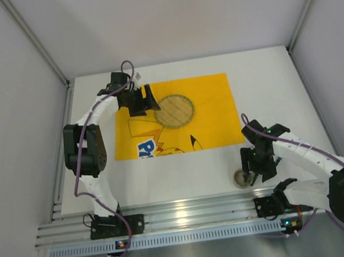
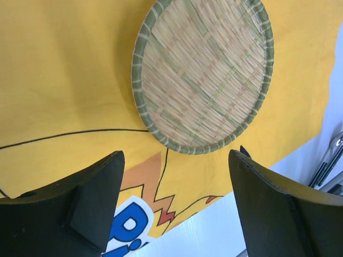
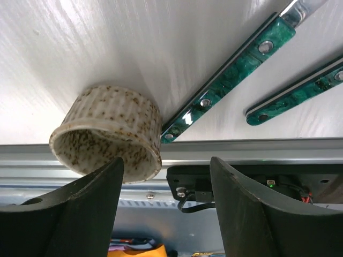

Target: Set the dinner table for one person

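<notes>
The dinner table (image 1: 268, 84) is a white worktop with a yellow cartoon-printed mat (image 1: 212, 98) in its middle. A round woven plate (image 1: 175, 110) lies flat on the mat. My left gripper (image 1: 149, 98) hovers at the plate's left edge. In the left wrist view it (image 2: 176, 160) stands open and empty, and the plate (image 2: 206, 75) lies beyond the fingertips. A speckled ceramic cup (image 1: 241, 178) stands near the table's front edge. My right gripper (image 1: 253, 170) is over it, open (image 3: 166, 163), with the cup (image 3: 112, 128) by its left finger.
Two pieces of cutlery with green marbled handles (image 3: 230, 75) (image 3: 295, 91) lie on the white surface just right of the cup. The ribbed aluminium rail (image 1: 183, 215) runs along the front edge, close under the right gripper. White walls enclose the table's sides and back.
</notes>
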`<state>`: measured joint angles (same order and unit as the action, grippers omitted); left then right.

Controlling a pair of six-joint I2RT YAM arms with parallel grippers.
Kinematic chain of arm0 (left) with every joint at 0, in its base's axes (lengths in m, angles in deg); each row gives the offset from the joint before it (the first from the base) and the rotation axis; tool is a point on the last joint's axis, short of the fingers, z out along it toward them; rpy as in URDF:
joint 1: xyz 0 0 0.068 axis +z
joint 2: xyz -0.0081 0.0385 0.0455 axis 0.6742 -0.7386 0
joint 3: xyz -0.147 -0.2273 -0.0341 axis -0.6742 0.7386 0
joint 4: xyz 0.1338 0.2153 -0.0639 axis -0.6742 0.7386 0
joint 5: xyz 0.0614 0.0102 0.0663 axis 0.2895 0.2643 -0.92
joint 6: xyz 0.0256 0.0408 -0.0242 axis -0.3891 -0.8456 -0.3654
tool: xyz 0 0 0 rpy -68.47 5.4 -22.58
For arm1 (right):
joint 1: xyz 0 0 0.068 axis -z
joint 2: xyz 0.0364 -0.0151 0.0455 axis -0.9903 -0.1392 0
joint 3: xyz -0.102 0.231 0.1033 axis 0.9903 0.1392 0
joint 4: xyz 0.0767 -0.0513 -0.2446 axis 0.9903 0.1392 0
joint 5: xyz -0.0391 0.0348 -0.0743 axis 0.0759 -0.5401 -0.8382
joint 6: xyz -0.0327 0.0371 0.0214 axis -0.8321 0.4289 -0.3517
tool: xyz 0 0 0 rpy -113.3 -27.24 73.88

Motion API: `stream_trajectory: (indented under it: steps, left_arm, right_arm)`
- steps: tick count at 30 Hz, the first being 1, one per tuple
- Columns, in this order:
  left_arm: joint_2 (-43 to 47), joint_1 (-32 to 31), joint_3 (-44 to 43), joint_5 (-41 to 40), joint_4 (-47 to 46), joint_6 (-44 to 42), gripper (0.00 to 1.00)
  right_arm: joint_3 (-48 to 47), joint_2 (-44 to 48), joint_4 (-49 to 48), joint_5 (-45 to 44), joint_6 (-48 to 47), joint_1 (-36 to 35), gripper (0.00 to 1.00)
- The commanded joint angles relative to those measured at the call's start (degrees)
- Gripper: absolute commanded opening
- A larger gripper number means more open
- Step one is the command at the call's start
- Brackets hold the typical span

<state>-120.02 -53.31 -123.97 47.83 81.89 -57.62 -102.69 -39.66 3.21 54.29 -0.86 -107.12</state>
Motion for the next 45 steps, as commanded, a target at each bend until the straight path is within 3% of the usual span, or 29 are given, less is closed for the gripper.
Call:
stream_trajectory:
  steps: [1, 6, 9, 10, 13, 19, 22, 25, 30, 34, 38, 45]
  left_arm:
    - [3.87, 0.28, 1.98, -0.31, -1.02, -0.66, 0.83]
    - [5.28, 0.28, 3.13, -0.84, -0.31, -1.63, 0.83]
    - [5.89, 0.28, 3.65, -0.84, -0.13, -1.89, 0.83]
    - [5.98, 0.28, 3.83, -0.92, -0.14, -1.89, 0.83]
    - [6.07, 0.28, 3.74, -0.75, -0.05, -1.81, 0.83]
    - [7.21, 0.28, 2.34, -0.92, 0.39, -1.37, 0.83]
    - [8.61, 0.28, 1.46, -0.66, 0.65, -0.93, 0.83]
    - [11.24, 0.2, 2.07, 0.13, 0.83, -0.4, 0.84]
    - [16.87, 0.19, 6.72, 0.66, 0.83, 0.39, 0.9]
    - [23.45, 0.11, 13.39, 1.1, -0.04, 1.97, 0.91]
    - [28.3, 0.11, 17.8, 0.75, -0.14, 2.68, 0.98]
    - [34.11, 0.02, 22.81, -1.45, 0.66, 3.03, 0.98]
  right_arm:
    - [-1.98, -2.69, -3.64, -2.42, 1.73, -2.12, 0.66]
    - [-2.25, -4.54, -5.93, -3.74, 1.99, -3.0, 0.54]
    - [-2.51, -5.24, -6.81, -4.09, 1.9, -3.26, 0.33]
    - [-2.6, -5.24, -6.9, -4.27, 1.9, -3.26, 0.19]
    - [-3.39, -4.89, -6.72, -4.27, 1.73, -3.35, 0.01]
    - [-13.56, -4.89, -0.59, -9.1, -0.12, -3.35, 0.0]
    - [-27.41, -8.13, 2.67, -11.56, -2.4, -3.18, 0.0]
    - [-34.83, -13.4, 2.95, -12.44, -4.95, -2.3, 0.0]
    - [-48.72, -29.21, -0.65, -11.13, -9.52, 2.0, 0.0]
    - [-62.84, -42.22, -2.5, -7.1, -10.14, 5.87, 0.0]
    - [-75.7, -56.7, -2.33, -3.32, -9.18, 9.73, 0.0]
    - [-91.71, -70.97, -2.33, 2.84, -6.1, 13.52, 0.0]
